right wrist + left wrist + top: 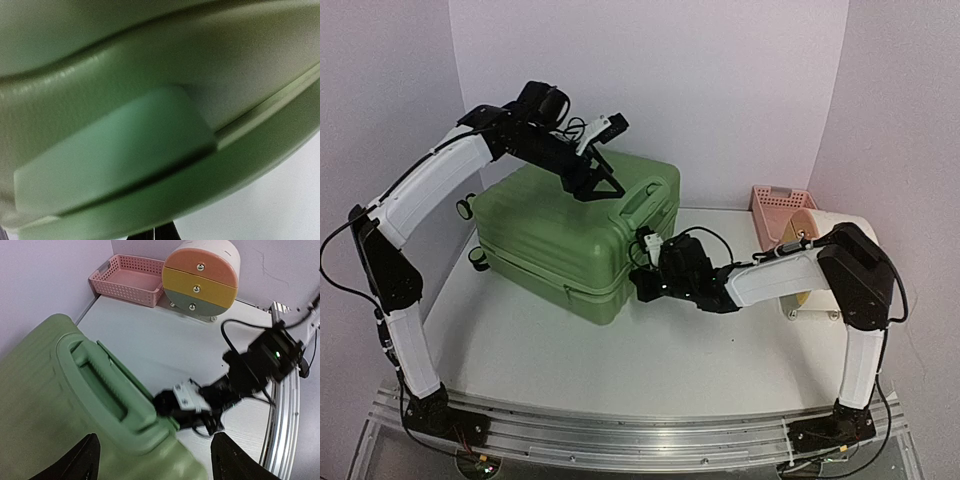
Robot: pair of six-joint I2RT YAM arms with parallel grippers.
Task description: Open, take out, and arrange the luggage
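Observation:
The light-green ribbed luggage point(570, 235) lies closed on the table, wheels point(467, 207) to the left. My left gripper point(605, 188) hovers open over its top by the recessed handle point(638, 195). In the left wrist view the luggage point(75, 405) fills the lower left, and the left gripper point(155, 452) has its jaws spread wide above it. My right gripper point(642, 285) is pressed against the luggage's near right corner at the seam. In the right wrist view the shell point(150, 100) fills the frame, and the right gripper point(161, 234) shows its fingertips together, with nothing seen between them.
A pink slotted basket point(782, 205) stands at the back right and shows in the left wrist view point(127, 277). Beside it is a cream drum point(832, 217) with three coloured drawers point(200, 277). The right arm point(240, 375) lies across the table. Walls close in behind and at both sides.

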